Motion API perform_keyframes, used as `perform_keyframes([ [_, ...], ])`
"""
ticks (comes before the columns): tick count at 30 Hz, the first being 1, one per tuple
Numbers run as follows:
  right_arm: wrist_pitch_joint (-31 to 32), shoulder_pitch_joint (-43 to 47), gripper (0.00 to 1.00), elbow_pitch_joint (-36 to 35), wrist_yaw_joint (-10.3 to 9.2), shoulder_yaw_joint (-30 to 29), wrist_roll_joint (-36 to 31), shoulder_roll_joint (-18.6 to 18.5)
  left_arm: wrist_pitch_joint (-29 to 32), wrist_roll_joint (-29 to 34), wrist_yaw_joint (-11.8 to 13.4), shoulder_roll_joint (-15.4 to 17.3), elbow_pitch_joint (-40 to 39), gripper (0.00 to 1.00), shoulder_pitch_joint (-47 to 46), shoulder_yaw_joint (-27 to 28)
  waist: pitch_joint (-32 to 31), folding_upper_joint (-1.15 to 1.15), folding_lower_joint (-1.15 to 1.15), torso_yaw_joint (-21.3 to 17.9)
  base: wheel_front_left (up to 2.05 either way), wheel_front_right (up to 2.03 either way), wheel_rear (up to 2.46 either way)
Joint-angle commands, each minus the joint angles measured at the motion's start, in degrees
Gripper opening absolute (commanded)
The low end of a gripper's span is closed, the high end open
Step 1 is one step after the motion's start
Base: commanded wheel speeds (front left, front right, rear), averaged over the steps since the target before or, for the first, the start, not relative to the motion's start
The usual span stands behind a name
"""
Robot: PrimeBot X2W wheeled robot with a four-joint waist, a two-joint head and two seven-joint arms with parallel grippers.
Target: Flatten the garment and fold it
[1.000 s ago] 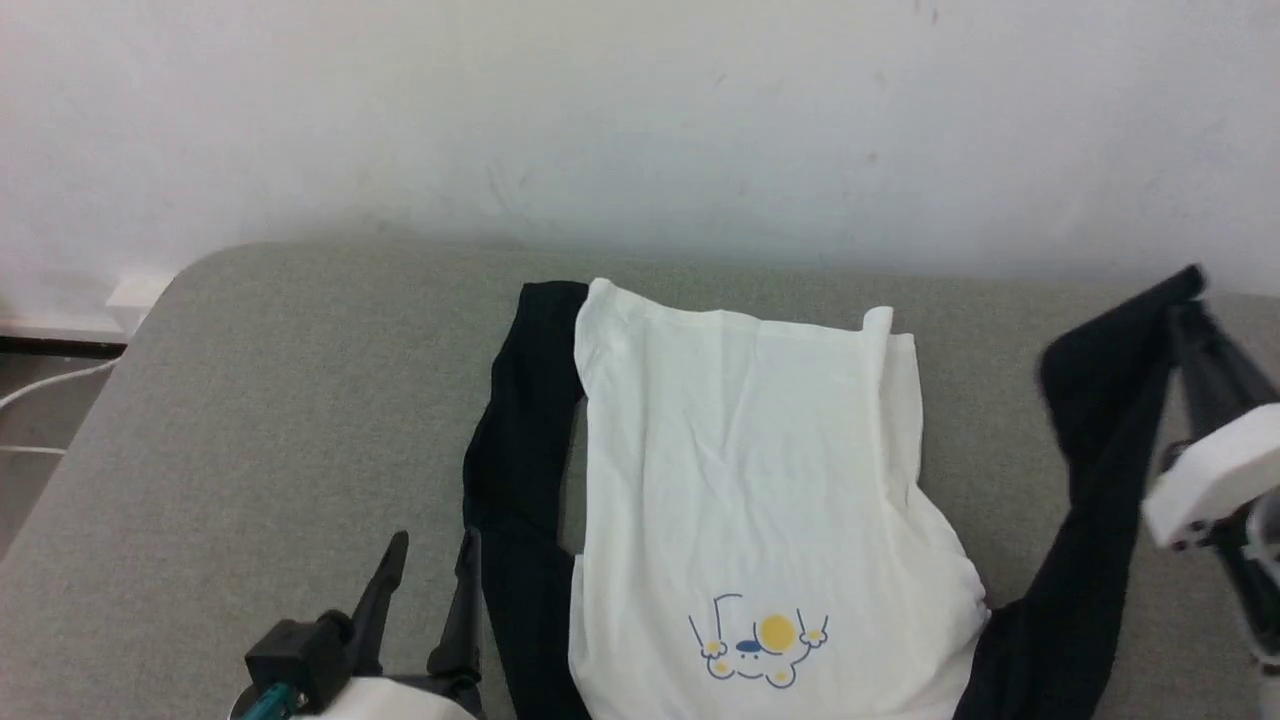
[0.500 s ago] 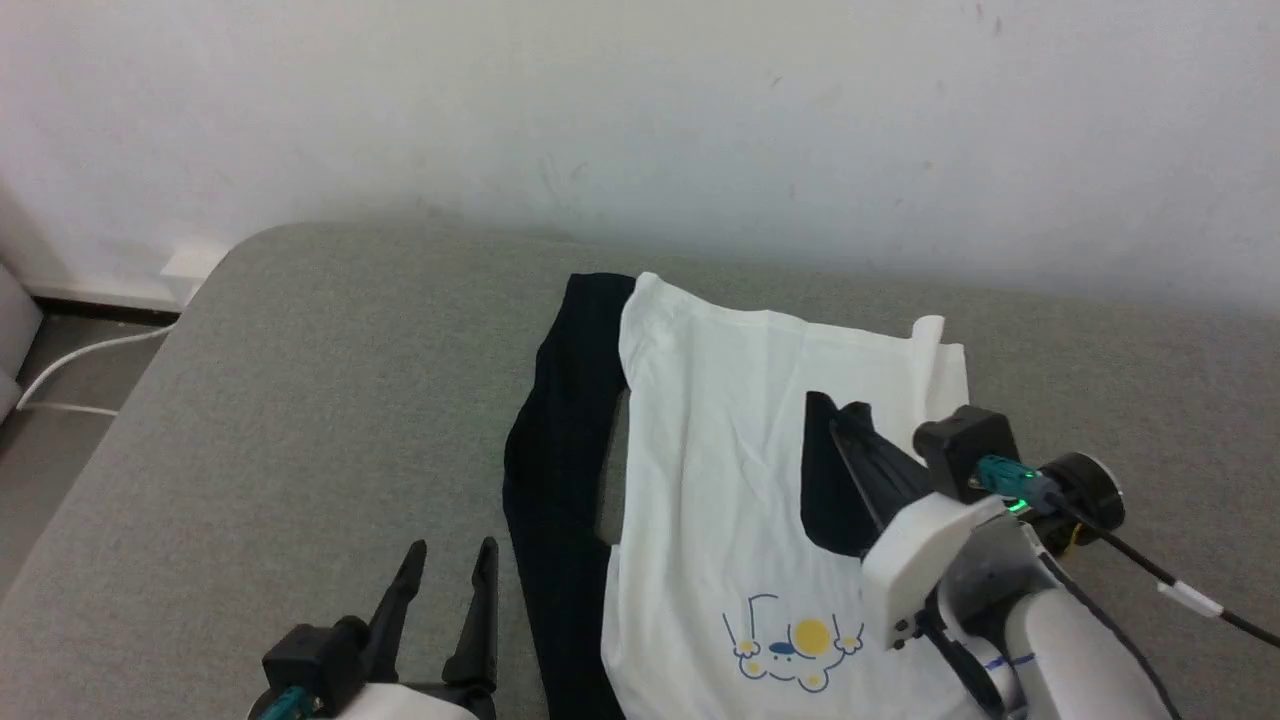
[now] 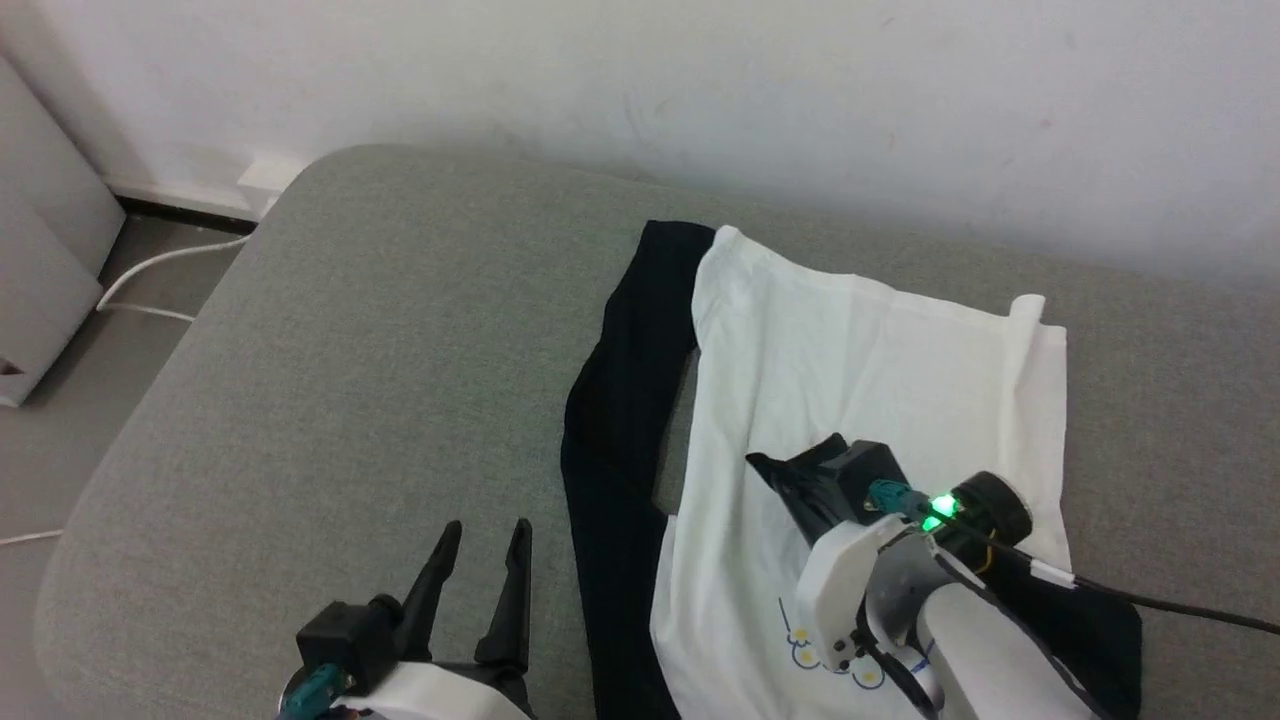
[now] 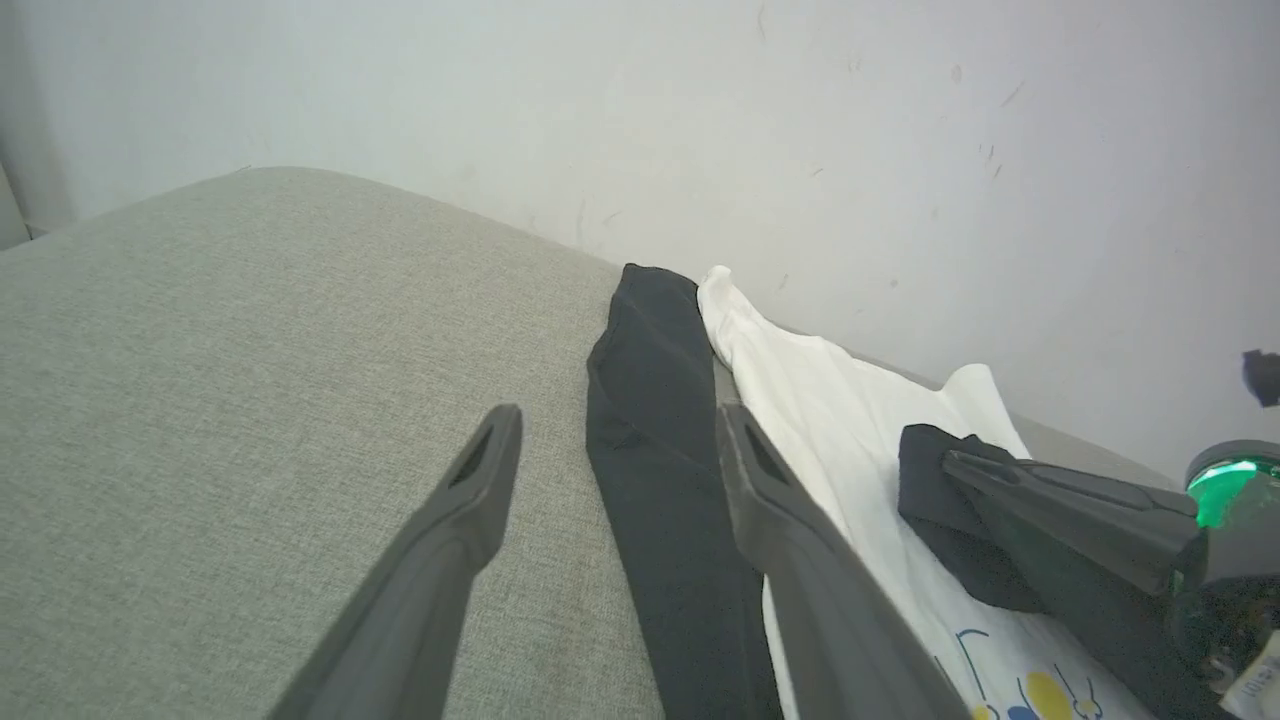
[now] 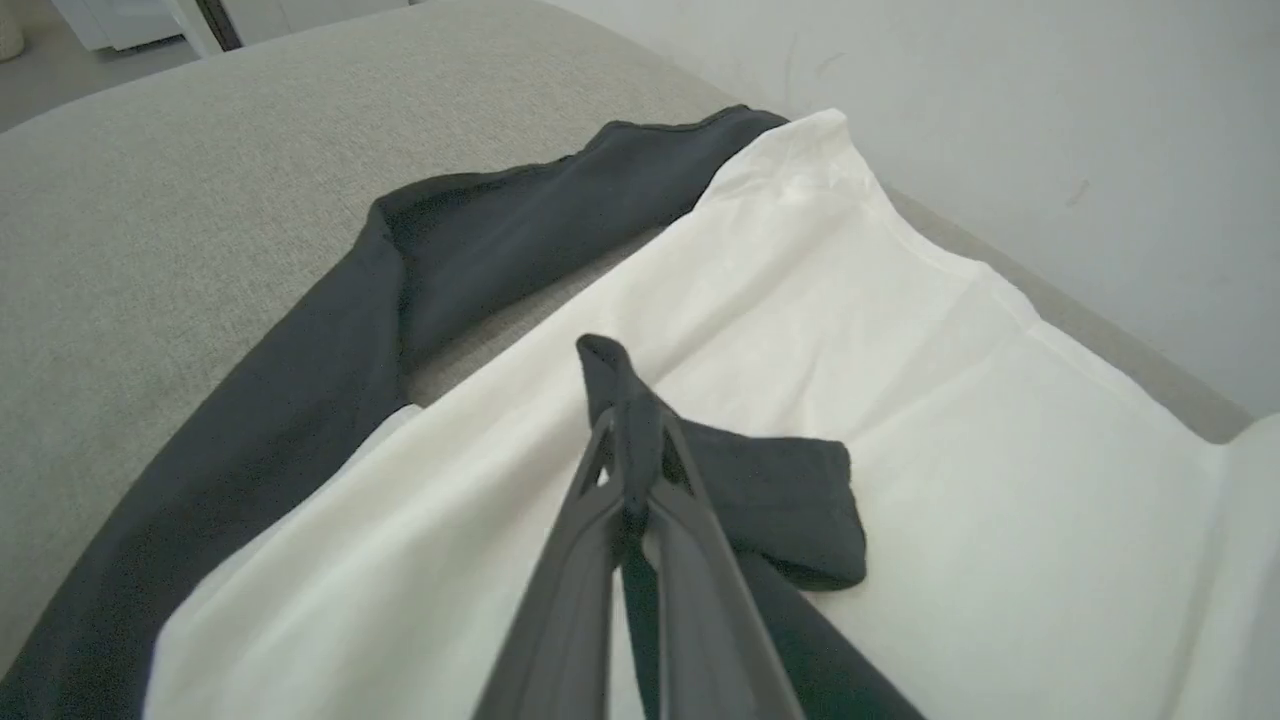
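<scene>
The garment lies on the grey padded surface, white body spread flat with its hem toward the wall. Its one black sleeve runs down the body's left side. My right gripper is shut on the other black sleeve's cuff and holds it low over the middle of the white body. The right arm partly hides the cartoon print. Left of the black sleeve, my left gripper stands open over the bare surface with nothing between its fingers.
The grey padded surface ends at a rounded edge on the left. Beyond it lie bare floor, a white cable and a pale cabinet. A white wall runs close behind the garment.
My right gripper has swung in from the far right, carrying the black sleeve over the white body. The head camera has shifted; the left gripper stays open in place.
</scene>
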Motion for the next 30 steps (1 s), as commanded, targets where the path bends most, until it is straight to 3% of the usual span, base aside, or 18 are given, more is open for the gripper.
perform_keyframes([
  [1,-1.1,-1.3,0.0,1.7,-0.12,1.9,0.8,0.2,-0.3,-0.2,-0.6,-0.2,0.6,1.0,-1.0,-0.2,1.5,0.0,-0.01,1.3,0.0,0.0,0.0],
  [3,-1.4,-2.0,0.04,3.9,-0.12,4.2,1.6,0.2,-0.3,-0.2,-0.7,-0.3,1.0,1.0,-1.3,-0.2,1.7,0.0,-0.01,1.3,0.0,0.0,0.0],
  [4,-1.6,-2.3,0.89,4.9,-0.12,5.2,1.9,0.2,-0.4,-0.2,-0.7,-0.3,1.2,1.0,-1.4,-0.2,1.8,0.0,-0.01,1.3,0.0,0.0,0.0],
  [5,-1.5,-2.5,1.0,6.0,-0.12,6.1,2.4,0.2,-0.4,-0.2,-0.8,-0.4,1.4,1.0,-1.5,-0.2,1.8,0.0,-0.01,1.3,0.0,0.0,0.0],
  [12,-1.8,-4.0,1.0,5.8,-0.12,17.8,12.3,0.3,-0.5,-0.3,-1.0,0.0,2.9,1.0,-1.8,0.2,0.1,0.0,-0.01,-0.8,0.0,0.0,0.0],
  [16,-4.5,-6.8,1.0,3.2,-0.12,18.6,16.2,-1.0,-0.6,-0.4,-0.8,0.4,2.7,1.0,-1.5,0.7,-1.7,0.0,-0.01,-3.1,0.0,0.0,0.0],
  [22,-10.3,-9.5,1.0,-1.5,-0.12,11.0,15.2,-7.5,-0.7,-0.5,0.1,1.2,1.0,1.0,-1.1,2.6,-3.8,0.0,-0.01,-7.1,0.0,0.0,0.0],
  [30,-13.7,-2.4,1.0,-9.5,-0.12,-6.5,12.5,-13.1,-0.8,-0.3,1.7,1.0,-2.1,1.0,-0.6,5.9,-4.0,0.0,-0.01,-11.6,0.0,0.0,0.0],
])
